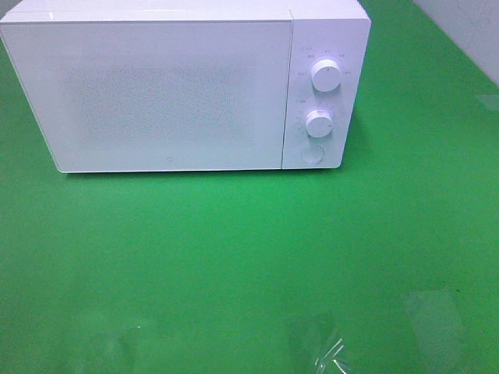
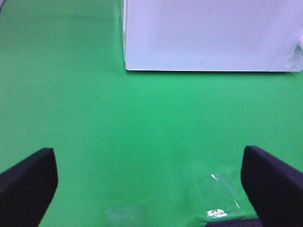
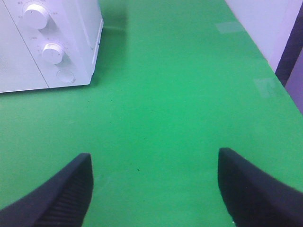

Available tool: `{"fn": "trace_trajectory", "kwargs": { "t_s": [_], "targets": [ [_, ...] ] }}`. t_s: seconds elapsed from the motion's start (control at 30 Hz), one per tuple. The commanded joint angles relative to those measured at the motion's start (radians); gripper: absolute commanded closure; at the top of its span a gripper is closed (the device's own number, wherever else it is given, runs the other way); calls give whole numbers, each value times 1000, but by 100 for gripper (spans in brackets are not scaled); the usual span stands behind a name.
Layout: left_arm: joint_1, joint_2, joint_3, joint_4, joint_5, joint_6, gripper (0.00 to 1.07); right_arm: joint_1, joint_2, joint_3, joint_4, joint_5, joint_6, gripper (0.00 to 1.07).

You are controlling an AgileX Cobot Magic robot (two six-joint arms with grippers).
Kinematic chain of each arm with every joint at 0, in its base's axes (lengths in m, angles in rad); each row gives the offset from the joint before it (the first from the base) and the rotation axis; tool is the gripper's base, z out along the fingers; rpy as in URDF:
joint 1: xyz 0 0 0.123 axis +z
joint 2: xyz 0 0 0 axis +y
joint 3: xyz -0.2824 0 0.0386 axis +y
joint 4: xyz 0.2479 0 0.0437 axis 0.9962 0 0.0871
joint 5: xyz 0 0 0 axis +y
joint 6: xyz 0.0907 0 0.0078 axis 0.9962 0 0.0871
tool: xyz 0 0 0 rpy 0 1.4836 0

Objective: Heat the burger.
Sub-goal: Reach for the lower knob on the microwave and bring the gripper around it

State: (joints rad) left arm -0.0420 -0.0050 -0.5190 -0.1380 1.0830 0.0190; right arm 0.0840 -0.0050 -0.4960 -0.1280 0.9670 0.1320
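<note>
The burger and the pink plate are out of view in every frame. A white microwave [image 1: 171,86] stands at the back of the green table with its door shut; it also shows in the left wrist view [image 2: 213,35] and the right wrist view [image 3: 47,42]. It has two white knobs [image 1: 325,75] and a round button [image 1: 312,154] on its right panel. My left gripper [image 2: 149,189] is open and empty over bare green cloth. My right gripper [image 3: 154,189] is open and empty, to the right of the microwave. Neither gripper shows in the exterior high view.
Pieces of clear tape [image 1: 327,351] lie on the green cloth near the front edge, also in the left wrist view [image 2: 220,194]. A white wall [image 3: 265,23] and the table's right edge run along the right side.
</note>
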Motion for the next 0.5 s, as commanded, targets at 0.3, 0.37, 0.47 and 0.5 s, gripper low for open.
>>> {"fn": "trace_trajectory", "kwargs": {
  "t_s": [0.3,0.37,0.47,0.5],
  "targets": [
    [0,-24,3,-5,-15,3,9,-4,-26,1,-3,-8,-5,37],
    [0,-24,3,-5,-15,3,9,-4,-26,1,-3,-8,-5,37],
    [0,-23,3,-5,-15,3,9,-4,-26,1,-3,-8,-5,37],
    [0,-23,3,-5,-15,3,9,-4,-26,1,-3,-8,-5,37]
  ]
}}
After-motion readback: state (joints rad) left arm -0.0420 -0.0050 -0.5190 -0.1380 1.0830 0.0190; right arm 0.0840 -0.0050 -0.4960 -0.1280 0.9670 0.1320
